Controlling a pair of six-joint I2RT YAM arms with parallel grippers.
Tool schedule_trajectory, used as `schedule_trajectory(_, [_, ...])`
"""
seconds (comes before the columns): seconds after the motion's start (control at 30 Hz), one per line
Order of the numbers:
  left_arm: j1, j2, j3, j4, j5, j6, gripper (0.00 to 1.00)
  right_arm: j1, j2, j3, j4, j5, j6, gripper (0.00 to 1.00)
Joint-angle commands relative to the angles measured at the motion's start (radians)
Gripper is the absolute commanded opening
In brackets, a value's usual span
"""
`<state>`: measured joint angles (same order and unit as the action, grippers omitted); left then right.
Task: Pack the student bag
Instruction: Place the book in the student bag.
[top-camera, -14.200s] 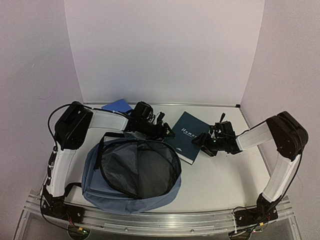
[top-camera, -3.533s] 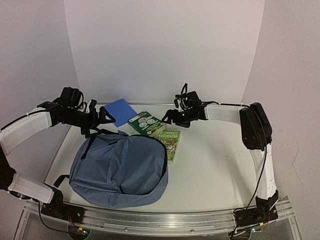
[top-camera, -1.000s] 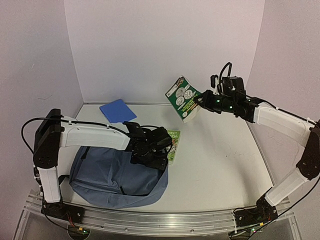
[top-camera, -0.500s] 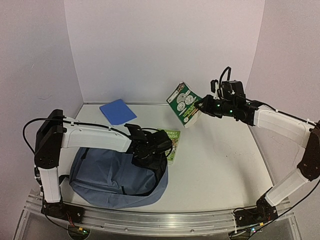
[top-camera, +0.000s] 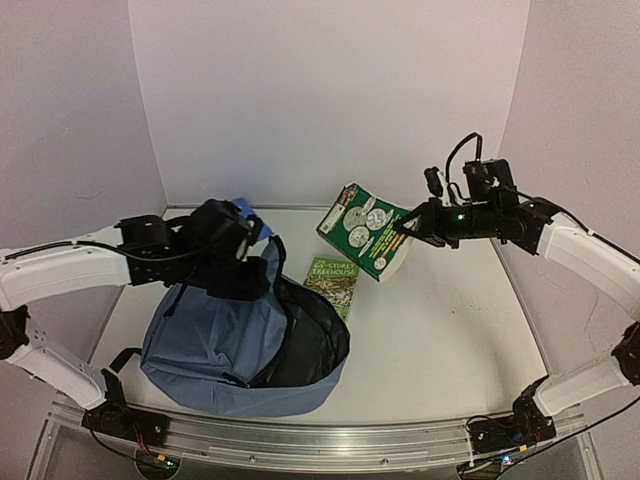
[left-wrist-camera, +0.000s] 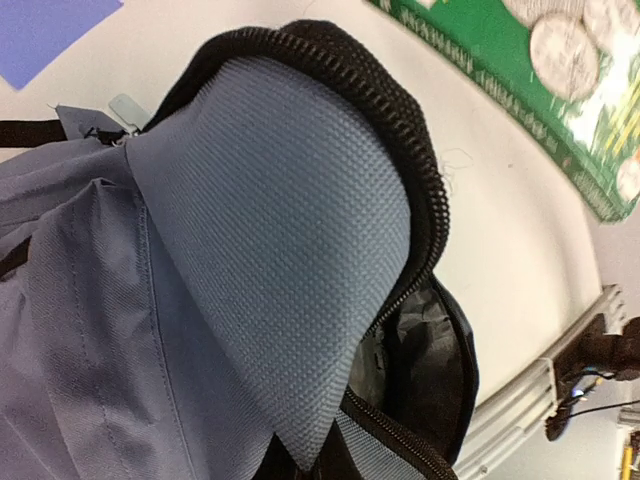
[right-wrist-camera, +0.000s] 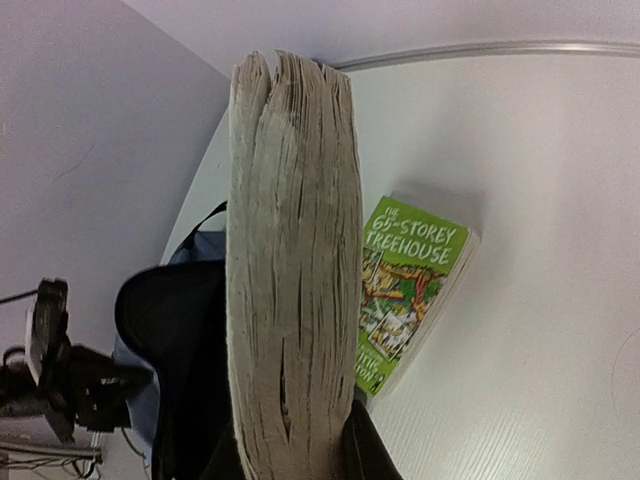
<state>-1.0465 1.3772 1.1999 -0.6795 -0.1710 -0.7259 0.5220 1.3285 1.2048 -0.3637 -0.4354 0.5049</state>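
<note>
Watching from beside the bench (top-camera: 450, 330), I'd call the left gripper (top-camera: 250, 262) the weak spot. It is clamped fully closed on a fold of the bag's upper flap, holding it up so the dark mouth gapes toward the right. The bag (top-camera: 215, 350) itself lies slumped on the near left part of the bench. So thin a pinch of cloth could slide out of the jaws, and the flap would drop over the opening just when something needs to go in.

The right gripper (top-camera: 408, 228) is closed on a thick green book (top-camera: 362, 228), which hangs tilted in the air above the far middle of the bench. It is held by one edge only (the wrist camera shows the fanned pages (right-wrist-camera: 290, 270) standing well out from the fingers). A book that heavy, held that far off-centre, could swing or slip as the arm turns it toward the mouth.

Other worries: the zipper rim (left-wrist-camera: 395, 130) could snag a corner of the book, and the green paperback (top-camera: 333, 284) lying just beside the mouth could get knocked. The arms must also come close together over the bag, so a clumsy approach might bump the flap loose.
</note>
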Motion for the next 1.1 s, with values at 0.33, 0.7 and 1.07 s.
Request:
schedule_trajectory(0.33, [0.151,-0.270,-0.046,0.096,0.298,0.147,0.00,0.243,0.017,-0.058,0.012,-0.338,0.123,0.00])
schedule_trajectory(0.7, [0.152,-0.287,-0.051,0.113,0.313,0.146,0.00,0.341,0.220,-0.128,0.348,-0.311,0.313,0.00])
schedule_trajectory(1.07, [0.154,-0.224,-0.028,0.154,0.359,0.140,0.00,0.466,0.525,0.048,0.513,-0.047,0.398,0.00])
